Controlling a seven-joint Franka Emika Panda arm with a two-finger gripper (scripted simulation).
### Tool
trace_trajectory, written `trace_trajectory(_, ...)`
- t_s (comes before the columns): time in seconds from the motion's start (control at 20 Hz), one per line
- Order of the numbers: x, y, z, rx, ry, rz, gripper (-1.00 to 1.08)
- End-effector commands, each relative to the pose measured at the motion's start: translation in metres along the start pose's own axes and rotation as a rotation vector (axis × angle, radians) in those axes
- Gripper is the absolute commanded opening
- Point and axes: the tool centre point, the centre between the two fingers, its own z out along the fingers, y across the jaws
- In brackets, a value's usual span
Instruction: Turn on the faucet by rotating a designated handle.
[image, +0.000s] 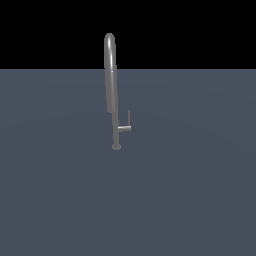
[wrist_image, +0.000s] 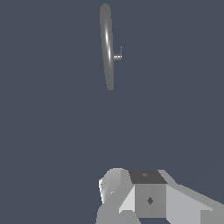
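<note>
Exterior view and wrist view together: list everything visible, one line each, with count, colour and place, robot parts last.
Tall slim grey metal gooseneck faucet: one, grey, standing upright on the floor near the middle of the exterior view, arched top rising above the horizon line.
Small grey L-shaped lever handle: one, grey, sticking out low on the faucet toward the exterior view's right, thin rod pointing up.
Flat floor: one, dark blue-grey, under the faucet.
Gripper: one, light grey and white, seen only in the wrist view, far from the faucet; open or shut cannot be told.
</note>
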Motion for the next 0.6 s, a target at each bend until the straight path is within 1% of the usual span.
trace_trajectory(0.0,0.0,0.0,0.0,0.0,0.0,0.0,-1.0)
trace_trajectory(0.3,0.005,-0.001,0.001,0.011,-0.012,0.012,-1.0)
trace_trajectory(0.55,0.016,-0.002,0.004,0.037,-0.041,0.039,-1.0)
